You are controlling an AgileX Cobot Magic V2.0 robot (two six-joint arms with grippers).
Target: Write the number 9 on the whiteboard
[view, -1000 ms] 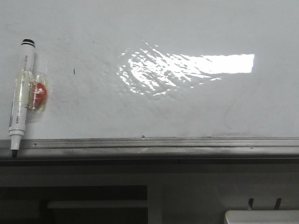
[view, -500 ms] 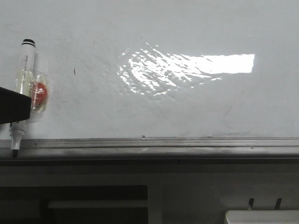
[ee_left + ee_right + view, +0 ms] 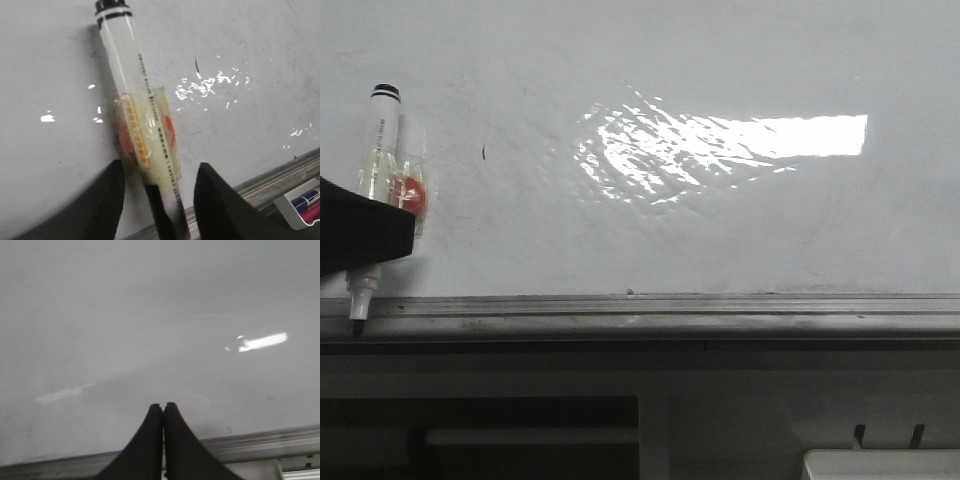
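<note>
Marker (image 3: pixel 375 170) comes first at the far left: one white-barrelled pen with a black cap end, lying on the whiteboard (image 3: pixel 740 240) with its dark tip just over the grey edge rail (image 3: pixel 650 310), a clear wrap with a red patch taped round its middle. The left gripper (image 3: pixel 156 185) is there too, showing in the front view as a dark block across the lower barrel; in the left wrist view its two fingers (image 3: pixel 107 200) stand spread on either side of the pen, apart from it, so nothing is gripped. Just right of the marker sits one tiny black tick mark (image 3: pixel 483 152), and further right one bright glare patch (image 3: pixel 720 150). No number 9 is visible anywhere on the board, so, as I judge it, the writing has not begun: the pen has yet to be grasped and lifted, and every stroke of the loop and tail is left to do. The right gripper (image 3: pixel 163 407) shows only in the right wrist view, its two fingers pressed together on nothing, over bare board near the rail. In the left wrist view's corner a tray holds two more pens (image 3: pixel 306 206), one blue and one pink.
</note>
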